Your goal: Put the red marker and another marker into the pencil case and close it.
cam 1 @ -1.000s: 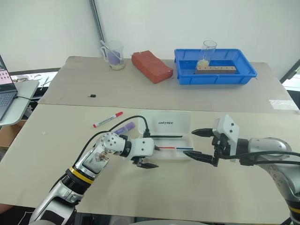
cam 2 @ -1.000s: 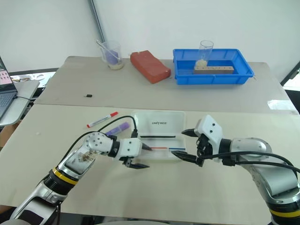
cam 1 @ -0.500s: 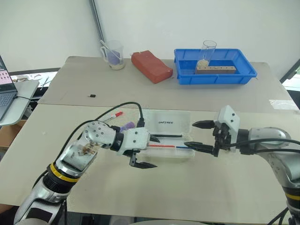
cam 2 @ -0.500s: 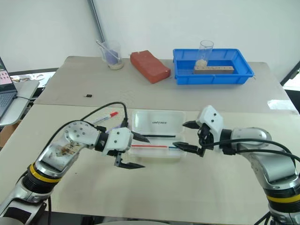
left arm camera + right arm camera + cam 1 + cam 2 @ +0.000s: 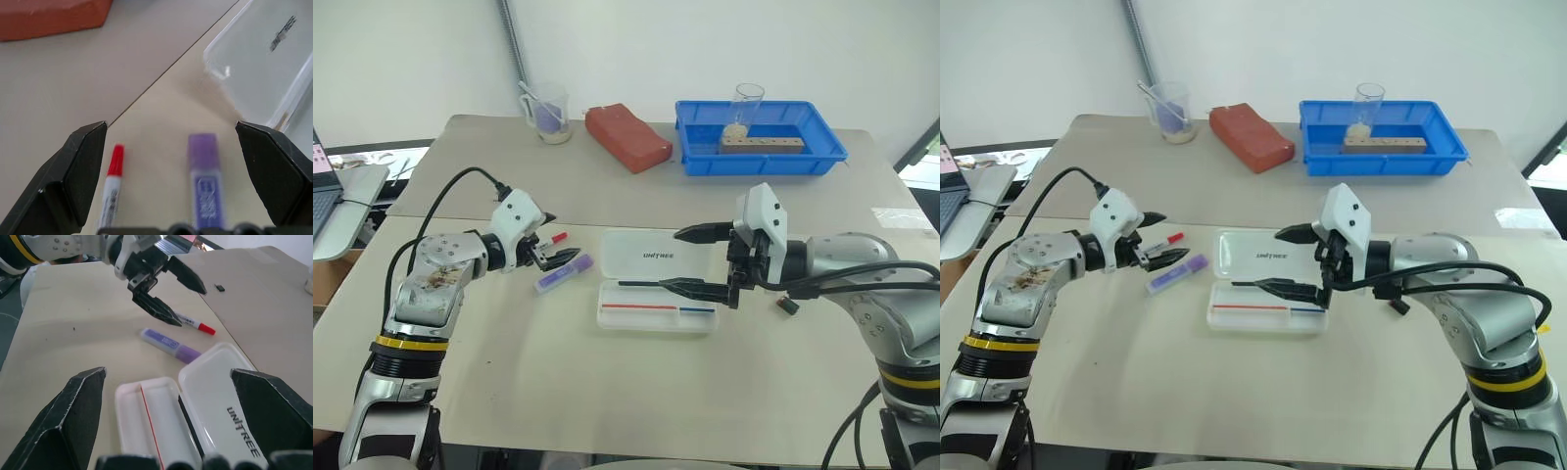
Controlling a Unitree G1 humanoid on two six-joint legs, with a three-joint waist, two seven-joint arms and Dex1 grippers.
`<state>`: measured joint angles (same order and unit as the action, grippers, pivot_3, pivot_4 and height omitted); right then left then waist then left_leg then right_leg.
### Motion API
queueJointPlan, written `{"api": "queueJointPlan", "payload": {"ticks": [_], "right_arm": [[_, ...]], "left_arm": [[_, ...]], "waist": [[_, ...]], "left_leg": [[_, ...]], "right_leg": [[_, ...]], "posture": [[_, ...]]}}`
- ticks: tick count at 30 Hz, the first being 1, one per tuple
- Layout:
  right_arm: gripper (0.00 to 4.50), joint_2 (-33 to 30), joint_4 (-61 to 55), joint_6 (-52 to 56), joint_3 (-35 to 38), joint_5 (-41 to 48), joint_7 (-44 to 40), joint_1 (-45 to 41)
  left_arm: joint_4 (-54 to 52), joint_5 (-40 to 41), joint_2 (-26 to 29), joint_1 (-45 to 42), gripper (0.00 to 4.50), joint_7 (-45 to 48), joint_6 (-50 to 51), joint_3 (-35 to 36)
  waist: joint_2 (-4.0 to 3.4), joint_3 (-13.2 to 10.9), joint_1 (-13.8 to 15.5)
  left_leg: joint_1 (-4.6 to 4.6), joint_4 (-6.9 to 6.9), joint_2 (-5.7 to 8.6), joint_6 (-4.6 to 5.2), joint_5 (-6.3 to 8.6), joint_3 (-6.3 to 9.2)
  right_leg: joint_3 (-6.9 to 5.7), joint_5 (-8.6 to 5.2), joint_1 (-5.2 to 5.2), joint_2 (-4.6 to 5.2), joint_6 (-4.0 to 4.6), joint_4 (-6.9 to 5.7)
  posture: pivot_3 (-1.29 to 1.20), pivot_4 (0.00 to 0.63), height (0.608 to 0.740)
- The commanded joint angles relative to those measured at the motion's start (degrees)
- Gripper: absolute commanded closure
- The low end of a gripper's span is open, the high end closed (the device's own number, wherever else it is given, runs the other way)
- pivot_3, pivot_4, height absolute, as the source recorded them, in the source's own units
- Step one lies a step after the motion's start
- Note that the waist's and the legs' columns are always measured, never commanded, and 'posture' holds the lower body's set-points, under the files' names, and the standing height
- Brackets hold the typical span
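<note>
Now the left gripper hovers beside the open pencil case — jaws spread over red marker and purple highlighter; right gripper gapes too.

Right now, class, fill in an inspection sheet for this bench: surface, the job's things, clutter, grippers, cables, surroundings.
Surface: beige table; a second table butts against its far edge.
Job's things: pencil case open, lid laid flat, thin pens in its tray; red marker and purple marker lie on the table left of it.
Clutter: blue tray, red block, plastic cup on the far table.
Grippers: left gripper open, over the two markers; right gripper open, over the case.
Cables: black cable loops off the left arm.
Surroundings: laptop at the left edge.
</note>
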<state>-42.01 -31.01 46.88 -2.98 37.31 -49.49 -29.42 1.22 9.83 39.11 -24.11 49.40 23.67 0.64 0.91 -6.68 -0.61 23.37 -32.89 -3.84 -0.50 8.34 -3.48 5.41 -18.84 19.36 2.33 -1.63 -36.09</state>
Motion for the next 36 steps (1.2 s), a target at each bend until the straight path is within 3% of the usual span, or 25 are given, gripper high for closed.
{"api": "queueJointPlan", "payload": {"ticks": [1,10,14,17,25,31,36], "right_arm": [[0.00,0.6,-0.8,-0.2,-0.5,0.5,0.3,-2.1],[0.00,5.1,-0.5,0.7,-2.2,0.7,3.4,-6.6],[0.00,7.1,-0.4,1.4,-2.2,1.0,5.1,-9.0],[0.00,7.3,-0.4,1.4,-2.2,0.7,5.5,-9.5],[0.00,6.8,0.0,1.1,-2.2,0.1,5.9,-9.1],[0.00,4.4,0.5,1.0,-0.6,0.0,5.2,-7.7],[0.00,-0.7,0.4,-0.2,2.0,-0.9,3.9,-2.8]], "left_arm": [[2.8,-0.9,0.8,0.9,0.06,-1.5,-4.4,2.3],[22.7,-2.5,-1.1,-3.9,0.06,-6.7,-9.9,3.5],[31.0,-2.1,-1.8,-6.3,0.06,-4.8,-11.8,2.8],[33.5,-2.0,-1.4,-6.3,0.79,-2.9,-12.3,2.4],[33.0,-1.7,-0.4,-5.2,4.31,-0.7,-12.8,3.2],[27.0,-0.1,1.5,-6.3,4.30,-2.5,-11.9,6.0],[6.9,7.0,2.5,-8.1,4.30,1.4,-5.4,7.5]], "waist": [[0.01,0.0,0.2],[0.02,0.0,0.0],[0.06,0.1,0.0],[0.07,0.1,0.0],[0.05,0.1,-0.1],[0.07,0.1,-0.1],[0.13,0.1,0.6]], "left_leg": [[0.00,0.00,-0.01,0.00,0.00,0.00],[0.36,0.02,-0.02,0.01,-0.01,-0.03],[0.43,-0.05,0.01,0.02,-0.02,-0.05],[0.42,-0.04,-0.02,0.02,-0.02,-0.05],[0.37,-0.03,-0.06,0.02,-0.02,-0.07],[0.39,-0.03,-0.08,0.02,-0.02,-0.08],[0.44,-0.04,-0.07,0.01,-0.02,-0.11]], "right_leg": [[-0.05,0.00,0.05,0.02,0.00,0.01],[-0.03,0.07,0.52,0.00,0.12,-0.27],[-0.05,0.06,0.76,-0.03,0.11,-0.62],[-0.06,0.06,0.80,-0.06,0.11,-0.64],[-0.05,0.06,0.82,-0.09,0.12,-0.70],[-0.05,0.06,0.85,-0.10,0.13,-0.70],[-0.10,0.06,0.80,-0.01,0.13,-0.65]], "posture": [[0.00,0.150,0.740],[0.00,0.150,0.740],[0.00,0.150,0.740],[0.00,0.150,0.740],[0.00,0.150,0.740],[0.00,0.150,0.740],[0.00,0.150,0.740]]}}
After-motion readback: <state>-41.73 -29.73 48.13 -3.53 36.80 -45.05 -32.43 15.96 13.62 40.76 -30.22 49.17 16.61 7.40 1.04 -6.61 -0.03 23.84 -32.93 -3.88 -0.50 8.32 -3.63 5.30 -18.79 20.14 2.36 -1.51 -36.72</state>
